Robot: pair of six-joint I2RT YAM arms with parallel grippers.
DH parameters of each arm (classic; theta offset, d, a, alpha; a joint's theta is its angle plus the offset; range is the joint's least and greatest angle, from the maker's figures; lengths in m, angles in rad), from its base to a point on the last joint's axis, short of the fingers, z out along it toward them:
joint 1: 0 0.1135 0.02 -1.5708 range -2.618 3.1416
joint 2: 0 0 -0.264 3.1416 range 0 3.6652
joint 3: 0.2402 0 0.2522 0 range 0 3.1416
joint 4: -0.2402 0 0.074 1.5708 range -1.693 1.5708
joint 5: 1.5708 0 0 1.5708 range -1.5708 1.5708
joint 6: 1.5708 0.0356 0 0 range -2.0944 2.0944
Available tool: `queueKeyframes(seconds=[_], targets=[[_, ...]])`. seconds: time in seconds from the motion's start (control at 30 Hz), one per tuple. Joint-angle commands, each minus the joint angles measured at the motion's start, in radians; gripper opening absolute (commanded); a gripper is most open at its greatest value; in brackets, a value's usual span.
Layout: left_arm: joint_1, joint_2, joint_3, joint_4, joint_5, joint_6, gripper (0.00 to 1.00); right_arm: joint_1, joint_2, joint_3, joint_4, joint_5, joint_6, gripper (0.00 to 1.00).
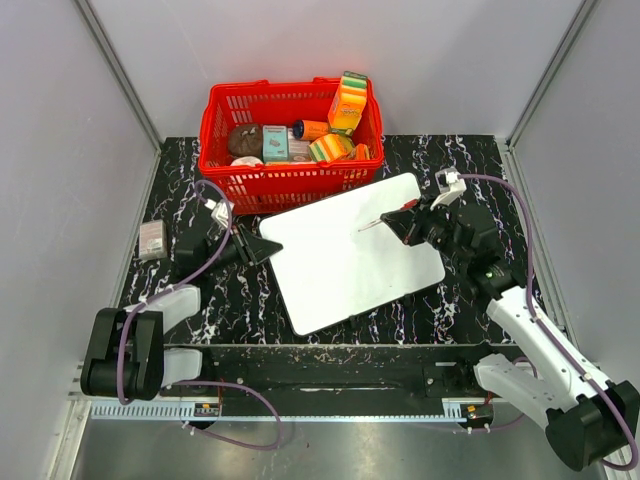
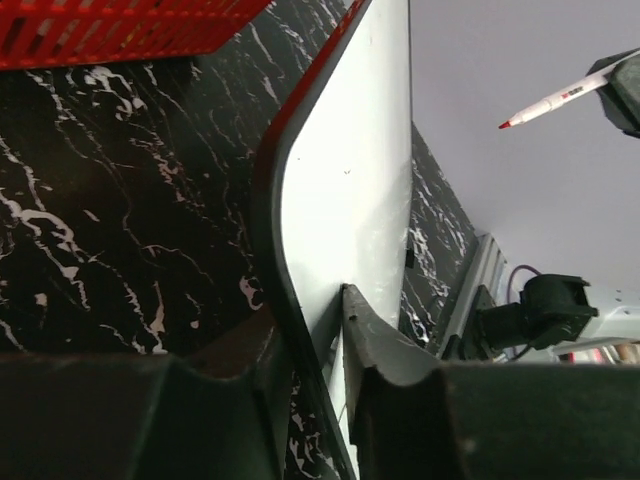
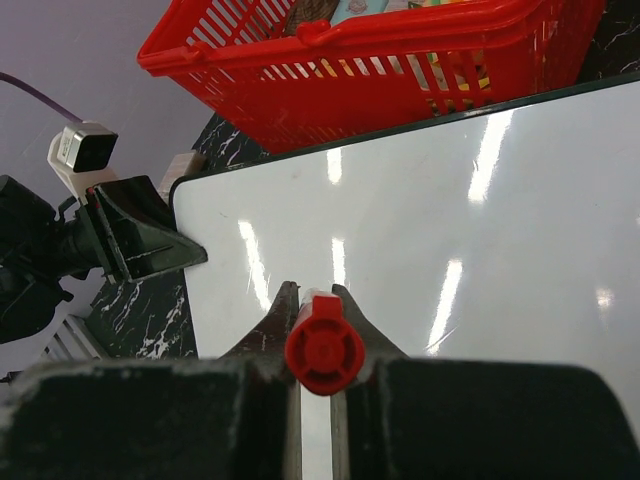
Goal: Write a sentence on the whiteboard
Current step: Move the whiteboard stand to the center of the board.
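**Two grips set, no ink on the board**

Nearest to us, the right gripper [image 3: 312,292] is clamped together on the marker [image 3: 323,345]. The marker's red end shows between the jaws and its tip points ahead and down. From the left wrist view that tip hangs in the air, apart from the board, so we judge that the first stroke has not begun.

Just under and ahead of that gripper is the whiteboard [image 1: 345,265], held up off the worktop [image 1: 230,300] by the left gripper and turned at an angle. Its face looks bare, and we see no sentence on it in any view. Across the board from the right gripper, the left gripper [image 2: 318,312] has one finger over and one under the board's edge, near a corner. It appears pinched onto the edge, though we cannot tell how tightly.

Beyond the board's far edge, just beside it, stands the red basket [image 1: 290,185].

To do this step well, we would:
- bring the tip straight down until it only just meets the glossy face;
- start on the side toward the left gripper, so the line has room to run;
- press lightly, since a board held up at its edge may tip or give, and rely on the left gripper to steady the board;
- hold the right gripper clear of the basket's wall.
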Motion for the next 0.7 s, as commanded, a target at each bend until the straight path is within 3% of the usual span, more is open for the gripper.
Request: queueKeyframes(seconds=[0.0, 0.03, 0.13, 0.27, 0.67], targets=[[-0.001, 0.021, 0.047, 0.106, 0.076, 0.023, 0.23, 0.003, -0.034, 0.019, 0.017, 0.024, -0.036, 0.00], [-0.001, 0.029, 0.048, 0.104, 0.085, 0.029, 0.15, 0.003, -0.038, 0.018, 0.014, 0.026, -0.037, 0.00], [-0.001, 0.047, 0.051, 0.100, 0.111, 0.056, 0.07, 0.005, -0.044, 0.016, 0.014, 0.020, -0.040, 0.00], [-0.001, 0.076, 0.069, 0.092, 0.151, 0.079, 0.00, 0.003, -0.054, 0.019, 0.008, 0.013, -0.053, 0.00], [-0.035, 0.147, 0.123, 0.077, 0.162, 0.121, 0.00, 0.003, -0.071, 0.008, 0.001, 0.018, -0.073, 0.00]])
